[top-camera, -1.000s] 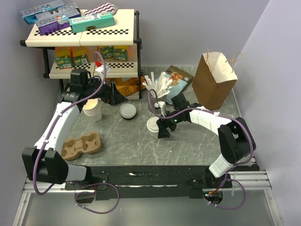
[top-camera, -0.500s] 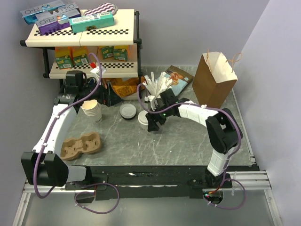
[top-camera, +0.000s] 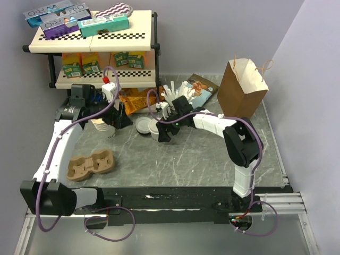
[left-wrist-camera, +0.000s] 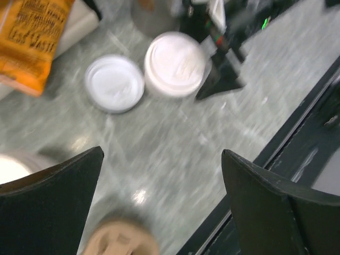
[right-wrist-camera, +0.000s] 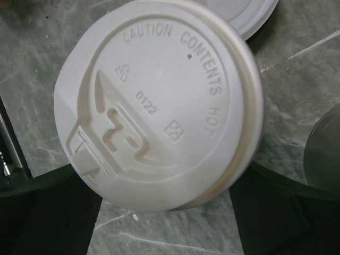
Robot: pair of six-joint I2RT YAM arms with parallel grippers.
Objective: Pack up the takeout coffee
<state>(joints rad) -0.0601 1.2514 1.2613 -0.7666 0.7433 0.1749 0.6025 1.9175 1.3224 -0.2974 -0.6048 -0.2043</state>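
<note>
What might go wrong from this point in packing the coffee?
The right end effector grips the small off-white paper cup with white sip lid just under the lid: it may slip or spill. The loose white lids sit right beside it and may get knocked. The brown paper bag is far off.

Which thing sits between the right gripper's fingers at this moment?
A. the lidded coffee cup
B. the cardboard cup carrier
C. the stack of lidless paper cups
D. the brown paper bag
A: in the right wrist view the lidded coffee cup, with its white sip lid on, fills the space between the fingers of the right gripper.
</note>
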